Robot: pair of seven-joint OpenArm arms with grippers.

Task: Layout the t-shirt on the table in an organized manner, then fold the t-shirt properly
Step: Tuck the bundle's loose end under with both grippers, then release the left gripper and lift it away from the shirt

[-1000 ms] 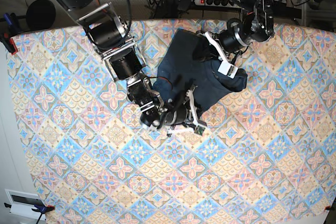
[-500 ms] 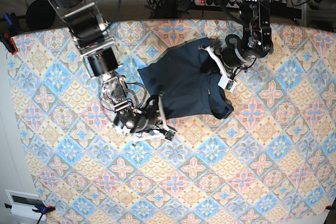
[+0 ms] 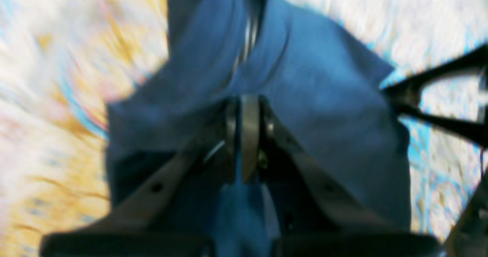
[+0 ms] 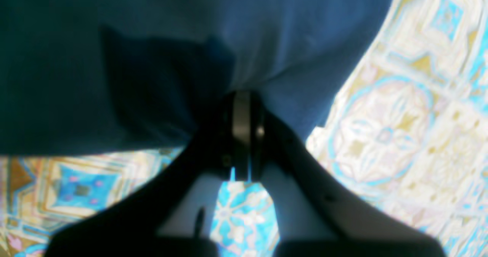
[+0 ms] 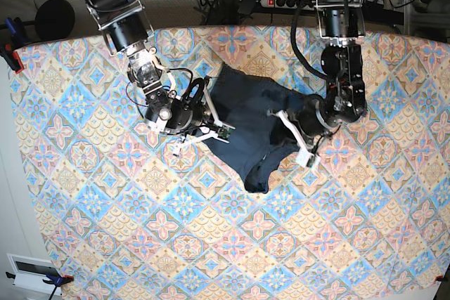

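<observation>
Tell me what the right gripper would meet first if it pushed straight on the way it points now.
The t-shirt. The right gripper is already shut on a fold of it, and dark cloth fills the wrist view straight ahead of the fingers. Depth is unclear, but nothing else shows in that line.

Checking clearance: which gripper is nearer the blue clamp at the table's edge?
Right. The right gripper holds the shirt on the clamp's side; the left gripper is farther.
</observation>
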